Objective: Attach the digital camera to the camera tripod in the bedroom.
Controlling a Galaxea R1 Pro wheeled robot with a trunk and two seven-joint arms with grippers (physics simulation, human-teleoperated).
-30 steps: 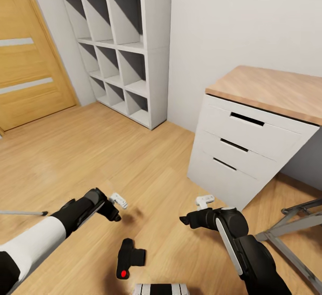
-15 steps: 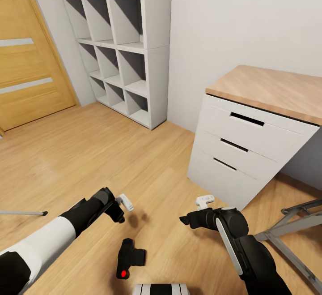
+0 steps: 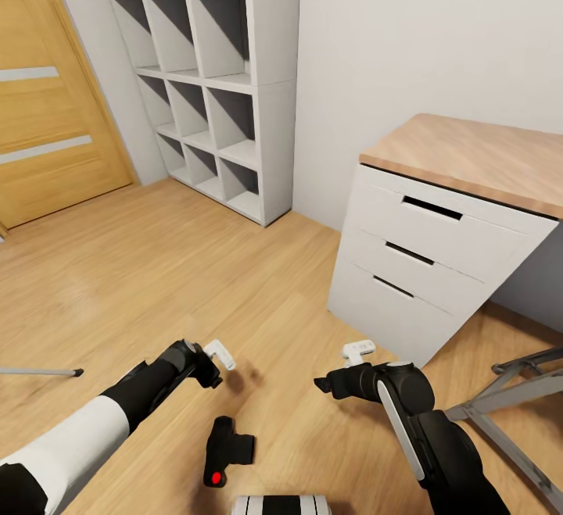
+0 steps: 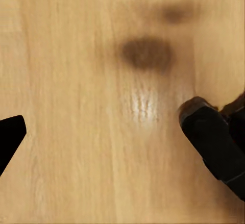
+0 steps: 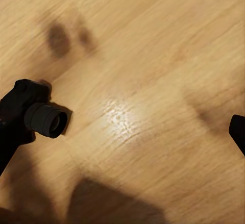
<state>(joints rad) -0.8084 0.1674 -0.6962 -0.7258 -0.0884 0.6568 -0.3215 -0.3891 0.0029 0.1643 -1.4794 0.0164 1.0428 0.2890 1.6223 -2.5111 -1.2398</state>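
The digital camera (image 3: 228, 450), black with a red dot, lies on the wood floor near the bottom of the head view, between my two arms. My left gripper (image 3: 217, 360) hovers open just beyond it and slightly left. The left wrist view looks down on planks and one end of the digital camera between the fingertips (image 4: 10, 138). My right gripper (image 3: 342, 368) hangs open off to the camera's right. In the right wrist view, the digital camera (image 5: 31, 113) rests close to one finger, its lens facing the view. A thin silver leg with a black foot (image 3: 47, 372), seemingly of the camera tripod, pokes in from the left.
A white drawer chest (image 3: 426, 265) with a wood top stands at the right. White cube shelves (image 3: 215, 85) stand against the back wall beside an oak door (image 3: 47, 109). A low grey metal frame (image 3: 508, 398) sits at the far right. My base's front edge (image 3: 281, 504) lies just below the camera.
My left gripper has moved right and a little nearer, closing on the camera. The right arm, the camera and the view have stayed still.
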